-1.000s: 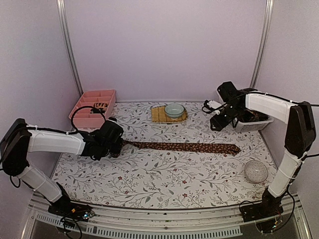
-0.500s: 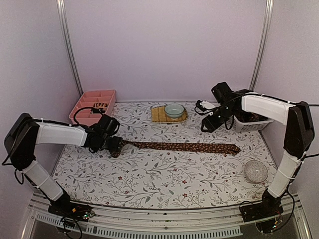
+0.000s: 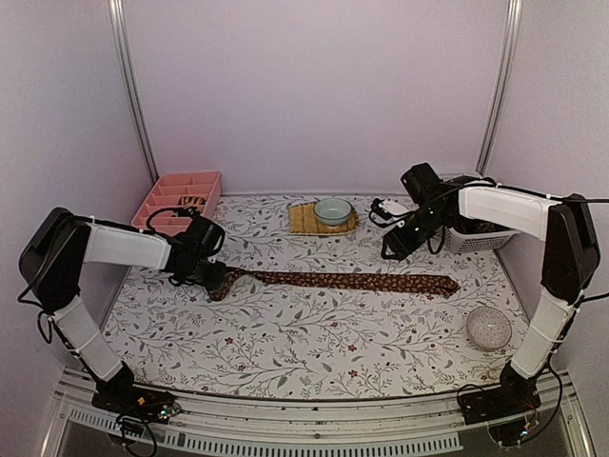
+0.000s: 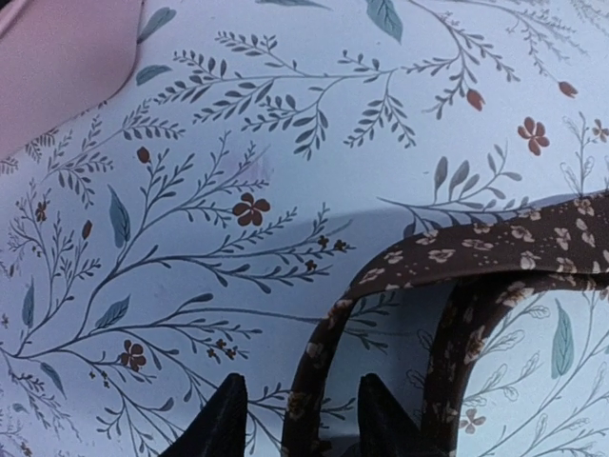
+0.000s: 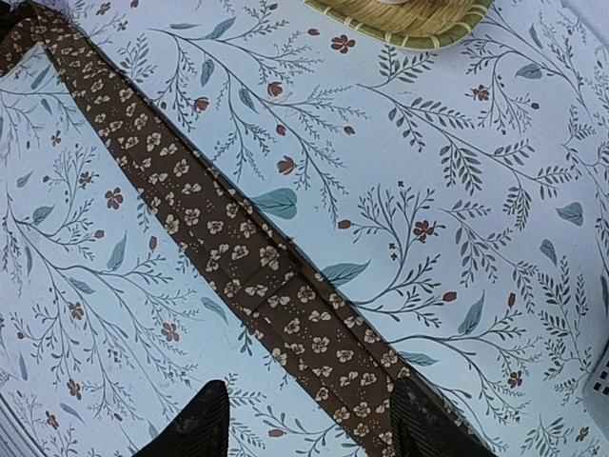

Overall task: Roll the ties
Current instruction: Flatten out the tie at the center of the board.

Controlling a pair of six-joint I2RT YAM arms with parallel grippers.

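Note:
One brown tie [image 3: 352, 282] with a small light flower print lies stretched flat across the table, narrow end to the left. My left gripper [image 3: 217, 281] is at that narrow end. In the left wrist view the end of the tie [image 4: 447, 257] curls up into a standing loop. One strand of it runs between my open fingers [image 4: 228, 414] and the other runs outside the right finger. My right gripper [image 3: 392, 249] is open and empty, hovering over the wider half of the tie [image 5: 228, 248]. A small dark roll [image 3: 193, 202] sits in the pink tray.
A pink compartment tray [image 3: 164, 217] stands at the back left and its corner shows in the left wrist view [image 4: 57, 67]. A yellowish woven mat [image 3: 303, 224] holds a green bowl [image 3: 332, 210]. A white basket [image 3: 485, 235] is at the back right. A clear patterned bowl [image 3: 489, 327] is at the front right.
My left gripper has moved down towards the tie's narrow end and turned, and the arm has straightened. My right gripper has moved left and down towards the tie.

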